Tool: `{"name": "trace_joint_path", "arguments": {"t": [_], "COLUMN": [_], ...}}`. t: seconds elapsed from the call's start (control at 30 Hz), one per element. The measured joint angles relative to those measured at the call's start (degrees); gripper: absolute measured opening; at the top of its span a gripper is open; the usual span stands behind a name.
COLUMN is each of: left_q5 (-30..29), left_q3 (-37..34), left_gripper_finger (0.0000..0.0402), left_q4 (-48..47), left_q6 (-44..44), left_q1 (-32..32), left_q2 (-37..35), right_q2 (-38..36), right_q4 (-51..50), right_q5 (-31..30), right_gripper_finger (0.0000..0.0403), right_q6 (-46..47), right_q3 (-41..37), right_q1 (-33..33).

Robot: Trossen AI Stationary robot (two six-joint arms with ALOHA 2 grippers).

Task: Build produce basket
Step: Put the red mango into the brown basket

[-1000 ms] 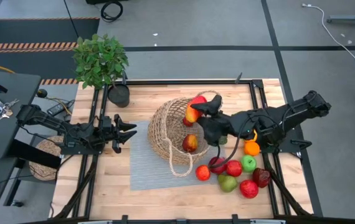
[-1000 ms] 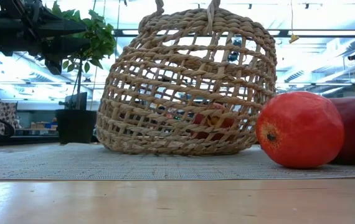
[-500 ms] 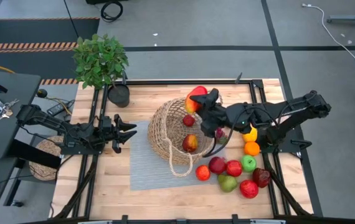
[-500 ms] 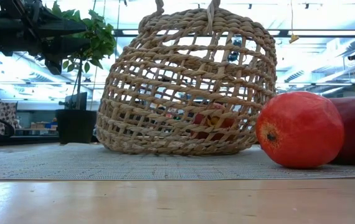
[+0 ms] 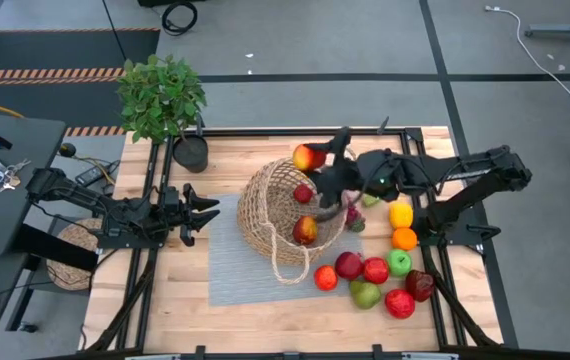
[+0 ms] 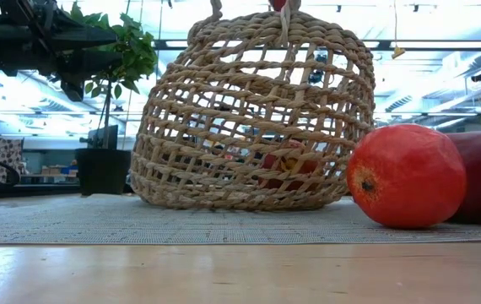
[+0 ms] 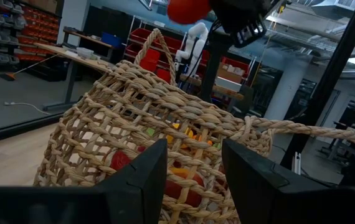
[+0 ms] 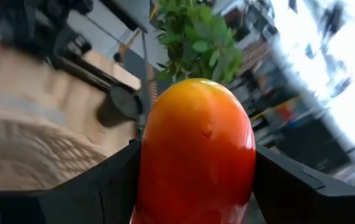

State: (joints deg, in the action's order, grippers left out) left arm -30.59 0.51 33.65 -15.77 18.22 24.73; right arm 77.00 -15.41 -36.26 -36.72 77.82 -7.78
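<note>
Since a second ago: right gripper point(image 5: 317, 160) up and away from basket mouth, toward table's far edge, red-orange fruit point(image 5: 308, 157) carried along. Fingers closed on that fruit — red at the sides, orange-yellow toward the top in right wrist view point(image 8: 196, 152), filling most of it between the two dark fingers. Now above far rim of the basket point(image 5: 283, 210); from left wrist view, seen high over the weave point(image 7: 189, 10).

Basket upright on grey mat point(image 5: 230, 262), mouth facing up, one loop handle up at the rim on the near side. Inside: one red-and-yellow piece of produce and one smaller red one, visible through the wicker in low view point(image 6: 257, 118).

Remaining produce in a cluster on the right, near side of table: red apples point(image 5: 376, 270), green apple point(image 5: 398, 262), green pear-like piece point(image 5: 366, 293), oranges point(image 5: 403, 238), yellow one point(image 5: 401, 214). Large red fruit point(image 6: 405, 176) close to the low camera, darker one just behind.

Left gripper point(image 5: 203, 212) low, left of basket, apart from it — fingers parted, nothing held, unchanged.

Potted plant point(image 5: 162, 97) at far left corner.
</note>
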Motion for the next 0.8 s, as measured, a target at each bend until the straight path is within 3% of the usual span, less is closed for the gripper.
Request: {"name": "trace_joint_path", "arguments": {"t": [0.27,0.6,0.8], "left_q5": [0.0,0.0,0.0], "left_q3": [-0.02,-0.01,-0.02], "left_gripper_finger": [0.016,0.016,0.016], "left_q4": [0.0,0.0,0.0], "left_q6": [-0.02,0.0,-0.01], "left_q1": [0.02,0.0,-0.01], "left_q2": [0.0,-0.01,-0.01], "right_q2": [-0.01,-0.01,-0.01], "right_q4": [-5.61,-5.21,-3.57], "right_q5": [6.32,7.77,7.82], "right_gripper_finger": [0.0275,0.0275,0.0275], "right_q6": [26.27,57.62,66.84], "right_q3": [-0.04,-0.04,-0.04], "right_q1": [3.24,4.39,4.62]}}
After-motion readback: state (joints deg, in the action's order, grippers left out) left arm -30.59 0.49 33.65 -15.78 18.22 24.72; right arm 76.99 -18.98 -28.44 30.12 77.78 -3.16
